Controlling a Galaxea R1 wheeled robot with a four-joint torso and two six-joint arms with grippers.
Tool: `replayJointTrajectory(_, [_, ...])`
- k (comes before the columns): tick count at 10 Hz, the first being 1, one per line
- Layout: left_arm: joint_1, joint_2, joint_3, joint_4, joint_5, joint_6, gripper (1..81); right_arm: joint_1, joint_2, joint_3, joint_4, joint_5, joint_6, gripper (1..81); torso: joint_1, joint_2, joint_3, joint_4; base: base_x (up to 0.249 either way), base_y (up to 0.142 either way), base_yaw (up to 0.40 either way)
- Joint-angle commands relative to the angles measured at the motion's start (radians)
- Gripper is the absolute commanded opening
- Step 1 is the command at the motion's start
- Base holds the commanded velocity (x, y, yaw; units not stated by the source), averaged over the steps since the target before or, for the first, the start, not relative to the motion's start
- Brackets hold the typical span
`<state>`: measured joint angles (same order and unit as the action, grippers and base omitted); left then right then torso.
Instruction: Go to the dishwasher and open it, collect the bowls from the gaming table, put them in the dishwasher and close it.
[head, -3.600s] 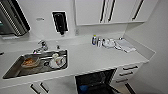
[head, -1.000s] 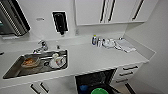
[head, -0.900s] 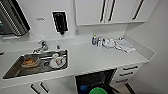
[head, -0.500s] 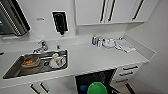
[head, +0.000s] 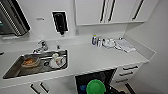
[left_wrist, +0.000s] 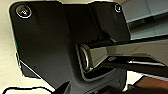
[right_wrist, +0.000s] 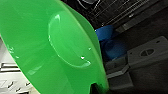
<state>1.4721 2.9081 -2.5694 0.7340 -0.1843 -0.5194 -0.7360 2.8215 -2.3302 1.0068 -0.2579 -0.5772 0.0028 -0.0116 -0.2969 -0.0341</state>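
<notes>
The dishwasher (head: 83, 80) stands open under the white counter, its inside dark. A green bowl (head: 95, 86) hangs in front of that opening, and my right gripper (head: 109, 90) is shut on it, the dark arm reaching in from the lower right. Close up in the right wrist view, the green bowl (right_wrist: 57, 47) shows its inside, tilted. Behind it a blue bowl (right_wrist: 108, 33) lies inside the dishwasher beside the wire rack (right_wrist: 120, 12). The gaming table is out of view.
A steel sink (head: 15, 68) with dishes in it is set into the counter (head: 100, 58) at the left, a tap (head: 42, 46) behind it. Bottles and a cloth (head: 125, 45) stand at the back right. White drawers (head: 126, 72) flank the dishwasher.
The green bowl has come into the head view at the bottom edge and moved further in front of the open dishwasher. The counter and sink are unchanged.
</notes>
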Motion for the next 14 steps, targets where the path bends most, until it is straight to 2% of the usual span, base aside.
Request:
replayJointTrajectory(1, [-0.008, -0.009, 0.002, 0.010, 0.022, 0.002, 81.1, 0.186, 0.101, -0.165, 0.025, -0.173, 0.002, 1.0, 0.000, 0.000, 0.000, 0.000, 0.000, 0.000, 0.000])
replayJointTrajectory(3, [-0.006, -0.006, -0.012, 0.010, 0.016, 0.002, 81.1, 0.201, 0.135, -0.222, 0.021, -0.184, 0.000, 1.0, 0.000, 0.000, 0.000, 0.000, 0.000, 0.000, 0.000])
replayJointTrajectory(8, [-0.006, 0.004, -0.015, 0.010, 0.017, 0.002, 81.1, 0.252, 0.157, -0.231, 0.024, -0.182, 0.002, 1.0, 0.000, 0.000, 0.000, 0.000, 0.000, 0.000, 0.000])
replayJointTrajectory(9, [-0.006, 0.004, -0.015, 0.010, 0.017, 0.001, 81.1, 0.256, 0.167, -0.240, 0.018, -0.182, 0.002, 81.1, 0.000, 0.000, 0.000, 0.000, 0.000, 0.000, 0.000])
replayJointTrajectory(14, [-0.005, 0.010, -0.015, 0.011, 0.017, 0.002, 81.1, 0.238, 0.134, -0.244, 0.022, -0.231, 0.002, 81.1, 0.000, 0.000, 0.000, 0.000, 0.000, 0.000, 0.000])
